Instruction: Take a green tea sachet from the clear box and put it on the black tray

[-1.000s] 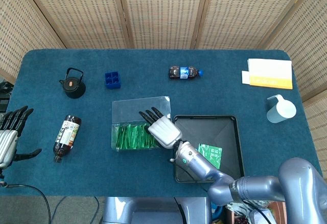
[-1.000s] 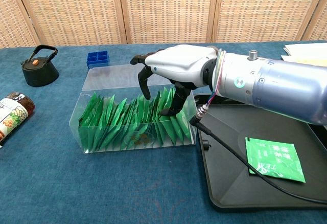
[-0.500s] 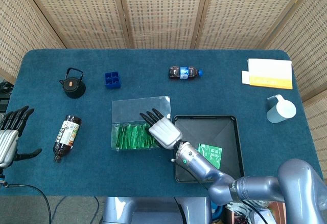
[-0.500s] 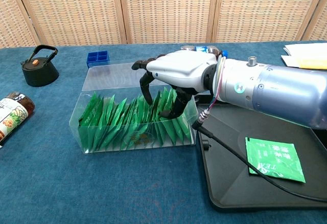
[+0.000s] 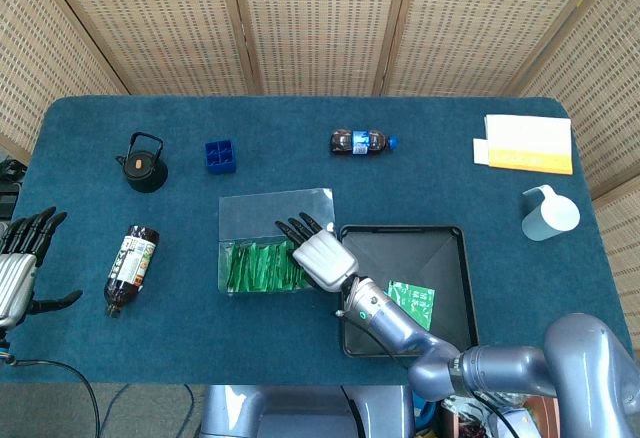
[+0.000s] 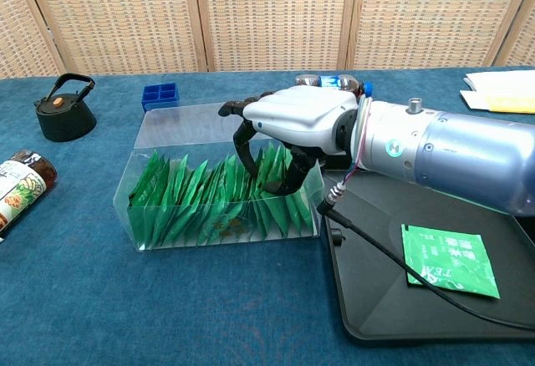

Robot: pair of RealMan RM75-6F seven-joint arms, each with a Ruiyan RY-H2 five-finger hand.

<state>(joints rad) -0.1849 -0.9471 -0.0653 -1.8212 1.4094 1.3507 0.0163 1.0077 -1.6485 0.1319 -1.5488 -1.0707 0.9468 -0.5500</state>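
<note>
Although one flat green tea sachet with pale lettering already lies on the floor of the shallow black plastic tray, the pick in hand looks only begun, so a grasp, a lift and a carry to the tray are still to come. Standing on edge in a packed row, the remaining green sachets fill the clear rectangular plastic box, which sits just left of the tray. Directly above that row's tray-side end is the robot's white-backed right hand, its dark fingers curled downward into the box among the sachet tops; whether any sachet is actually pinched cannot be told. Well apart at the table's near left edge, the left hand rests with fingers spread, holding nothing.
</note>
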